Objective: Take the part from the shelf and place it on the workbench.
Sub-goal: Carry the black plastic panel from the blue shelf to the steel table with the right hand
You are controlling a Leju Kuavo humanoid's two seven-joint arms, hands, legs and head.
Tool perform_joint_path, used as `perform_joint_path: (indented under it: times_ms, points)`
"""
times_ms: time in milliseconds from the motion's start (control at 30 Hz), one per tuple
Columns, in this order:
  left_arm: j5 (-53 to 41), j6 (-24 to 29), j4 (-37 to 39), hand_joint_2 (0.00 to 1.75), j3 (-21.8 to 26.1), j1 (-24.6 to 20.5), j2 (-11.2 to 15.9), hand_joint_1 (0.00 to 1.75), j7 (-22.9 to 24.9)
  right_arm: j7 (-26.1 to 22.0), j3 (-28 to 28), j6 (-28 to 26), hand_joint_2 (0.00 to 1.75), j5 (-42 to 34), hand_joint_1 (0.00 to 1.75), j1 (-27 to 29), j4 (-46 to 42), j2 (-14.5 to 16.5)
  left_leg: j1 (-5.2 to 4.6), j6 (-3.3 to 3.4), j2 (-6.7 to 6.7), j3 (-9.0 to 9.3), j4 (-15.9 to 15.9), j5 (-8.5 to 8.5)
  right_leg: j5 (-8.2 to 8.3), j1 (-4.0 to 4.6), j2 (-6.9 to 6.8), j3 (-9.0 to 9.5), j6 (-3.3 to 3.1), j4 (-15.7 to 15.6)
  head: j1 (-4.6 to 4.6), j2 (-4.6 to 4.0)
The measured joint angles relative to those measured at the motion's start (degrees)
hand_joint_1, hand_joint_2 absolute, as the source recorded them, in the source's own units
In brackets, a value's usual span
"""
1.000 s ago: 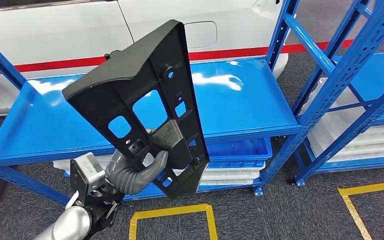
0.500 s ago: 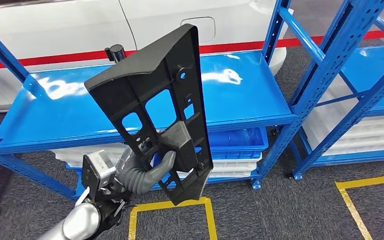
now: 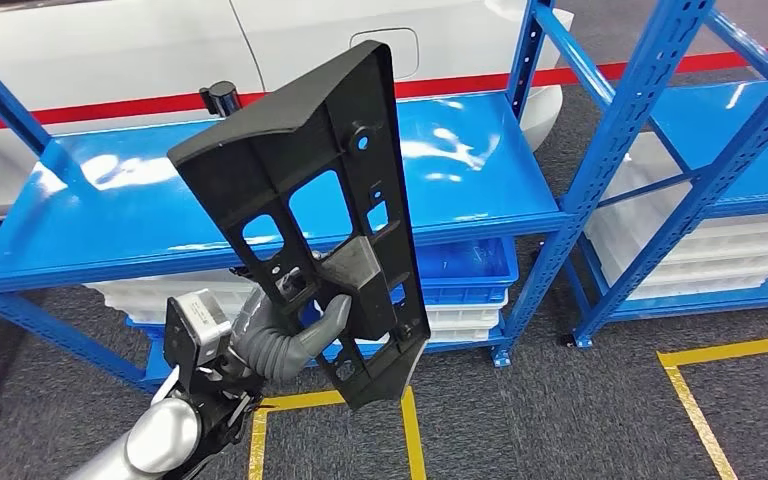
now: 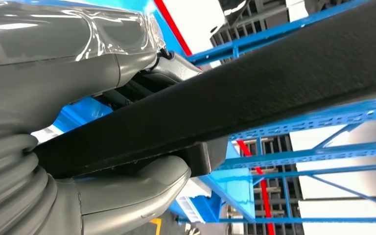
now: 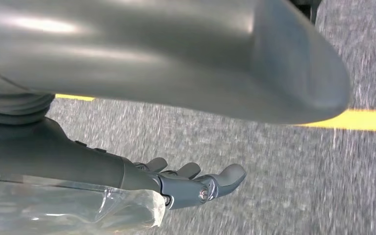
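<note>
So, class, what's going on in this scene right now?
The left robot hand grips a large black plastic part, holding it up in front of a blue shelf. The part is off the shelf and not yet set down. The right robot hand hangs over grey carpet with its fingers apart, holding nothing.

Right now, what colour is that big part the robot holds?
Matte black part, clearest in the head view.

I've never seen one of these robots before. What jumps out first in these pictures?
A big black plastic part with cut-out windows stands tilted in the middle of the head view, gripped near its lower end by the robot's grey left hand. Behind it runs a glossy blue shelf, with a white car body and its red stripe beyond. The right hand hangs over grey carpet, holding nothing.
</note>
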Motion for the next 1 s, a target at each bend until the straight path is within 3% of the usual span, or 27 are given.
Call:
perform_joint_path:
  times_ms: [100, 133, 200, 267, 300, 333, 367, 433, 500, 633, 700, 733, 800, 833, 867, 900, 1000]
  points:
    - [0.1, -0.1, 0.0, 1.75, 0.1, -0.2, 0.0, 1.75, 0.0, 0.0, 0.0, 0.0, 0.00, 0.0, 0.00, 0.0, 0.0, 0.2, -0.14, 0.48, 0.00, -0.06, -1.6, 1.74, 0.91, -0.26, -0.36, -0.15, 1.15, -0.8, -0.08, 0.00]
    - [0.1, -0.1, 0.0, 1.75, 0.1, -0.3, 0.0, 1.75, 0.0, 0.0, 0.0, 0.0, 0.00, 0.0, 0.00, 0.0, 0.0, 0.2, 0.10, 0.52, 0.03, 0.04, -2.6, 2.65, 0.32, -0.14, -0.35, -0.41, 1.46, -0.4, -0.07, 0.00]
    - [0.0, -0.2, 0.0, 1.75, 0.0, -0.4, -0.1, 1.75, 0.0, 0.0, 0.0, 0.0, 0.00, 0.0, 0.00, 0.0, 0.0, 0.2, 0.58, 0.22, 0.13, -0.14, -4.0, 4.18, -3.20, -0.21, -0.30, -2.19, 2.04, 3.8, 0.03, 0.00]
    - [0.0, -0.2, 0.2, 1.75, -0.1, -0.3, -0.1, 1.75, 0.0, 0.1, 0.0, 0.0, 0.00, 0.0, 0.00, 0.1, 0.0, 0.0, 0.65, 0.05, 0.20, -1.03, -4.0, 4.91, -7.63, -0.59, -0.30, -4.82, 2.75, 11.4, 0.11, 0.00]
    - [0.0, -0.2, 0.3, 1.75, -0.1, -0.3, -0.1, 1.75, 0.0, 0.1, 0.0, 0.0, 0.00, 0.0, 0.00, 0.1, 0.0, 0.0, 0.69, -0.07, 0.24, -1.56, -3.8, 5.16, -8.82, -0.80, -0.31, -5.48, 3.10, 14.0, 0.14, 0.00]
    - [0.0, -0.2, 0.4, 1.75, -0.2, -0.2, -0.1, 1.75, 0.0, 0.1, 0.0, 0.0, 0.00, 0.0, 0.00, 0.1, 0.0, -0.1, 0.76, -0.18, 0.27, -2.15, -3.5, 5.37, -9.01, -0.98, -0.32, -5.16, 3.39, 14.7, 0.14, 0.00]
    - [0.0, -0.2, 0.5, 1.75, -0.2, -0.2, -0.1, 1.75, 0.0, 0.1, 0.0, 0.0, 0.00, 0.0, 0.00, 0.1, 0.0, -0.2, 0.87, -0.31, 0.28, -2.78, -3.0, 5.52, -8.20, -1.15, -0.33, -3.64, 3.64, 13.0, 0.14, 0.00]
    - [0.2, -0.3, 0.5, 1.75, -0.4, -0.3, -0.2, 1.75, -0.1, 0.1, 0.0, 0.0, 0.00, 0.0, 0.00, 0.0, 0.0, -0.3, 1.11, -0.59, 0.28, -4.05, -1.7, 5.61, -5.60, -1.48, -0.37, 1.71, 3.93, 4.8, 0.14, 0.01]
    - [0.3, -0.3, 0.6, 1.75, -0.5, -0.3, -0.2, 1.75, -0.1, 0.0, 0.0, 0.0, 0.00, 0.0, 0.00, -0.2, 0.0, -0.3, 1.06, -1.07, 0.24, -5.03, -0.5, 5.62, -4.13, -1.40, -0.26, 4.88, 3.43, -0.8, 0.12, 0.01]
    - [0.4, -0.4, 0.6, 1.75, -0.6, -0.3, -0.2, 1.75, -0.4, 0.0, 0.0, 0.0, 0.00, 0.0, 0.00, -0.1, 0.0, -0.5, 1.18, -2.56, 0.13, -5.89, 0.2, 5.96, -3.07, -1.08, -0.11, 4.25, 1.35, -1.0, 0.01, 0.01]
    - [0.4, -0.4, 0.7, 1.75, -0.6, -0.3, -0.2, 1.75, -0.5, 0.0, 0.0, 0.0, 0.00, 0.0, 0.00, -0.1, 0.0, -0.5, 1.47, -3.34, 0.00, -7.38, 3.7, 3.06, -2.25, -1.30, -0.17, 3.56, 0.46, -1.2, -0.09, 0.00]
    - [0.5, -0.4, 0.7, 1.75, -0.6, -0.3, -0.2, 1.75, -0.5, 0.0, 0.0, 0.0, 0.00, 0.0, 0.00, -0.2, 0.0, -0.5, 1.65, -3.73, -0.05, -8.73, 7.3, 0.47, -1.90, -1.32, -0.18, 3.11, 0.23, -1.1, -0.14, 0.00]
    - [0.6, -0.4, 0.7, 1.75, -0.6, -0.3, -0.2, 1.75, -0.5, 0.0, 0.0, 0.0, 0.00, 0.0, 0.00, -0.1, 0.1, -0.5, 1.92, -4.30, -0.05, -11.35, 15.4, -4.07, -1.23, -1.32, -0.18, 2.15, 0.08, -1.1, -0.19, 0.00]
    - [0.7, -0.5, 0.8, 1.75, -0.6, -0.2, -0.2, 1.75, -0.5, 0.0, 0.0, 0.0, 0.00, 0.0, 0.00, -0.1, 0.1, -0.5, 2.02, -4.45, -0.05, -11.89, 17.9, -5.26, -0.90, -1.31, -0.17, 1.66, 0.12, -1.1, -0.20, 0.00]
    - [0.8, -0.5, 0.9, 1.75, -0.7, -0.2, -0.2, 1.75, -0.5, 0.0, 0.0, 0.0, 0.00, 0.0, 0.00, -0.1, 0.1, -0.6, 2.10, -4.48, -0.05, -11.17, 18.0, -5.28, -0.58, -1.31, -0.16, 1.23, 0.19, -1.1, -0.20, 0.00]
    - [0.8, -0.5, 0.9, 1.75, -0.7, -0.2, -0.2, 1.75, -0.5, 0.0, 0.0, 0.0, 0.00, 0.0, 0.00, -0.1, 0.1, -0.6, 2.15, -4.43, -0.05, -9.34, 15.8, -4.41, -0.28, -1.31, -0.12, 0.86, 0.29, -1.0, -0.21, 0.00]
    - [0.8, -0.5, 0.9, 1.75, -0.7, -0.3, -0.2, 1.75, -0.6, 0.0, 0.0, 0.0, 0.00, 0.0, 0.00, -0.1, 0.0, -0.6, 1.99, -3.82, -0.22, -1.01, 2.3, -0.49, 0.49, -1.25, 0.01, 0.25, 0.93, -1.0, -0.21, 0.00]
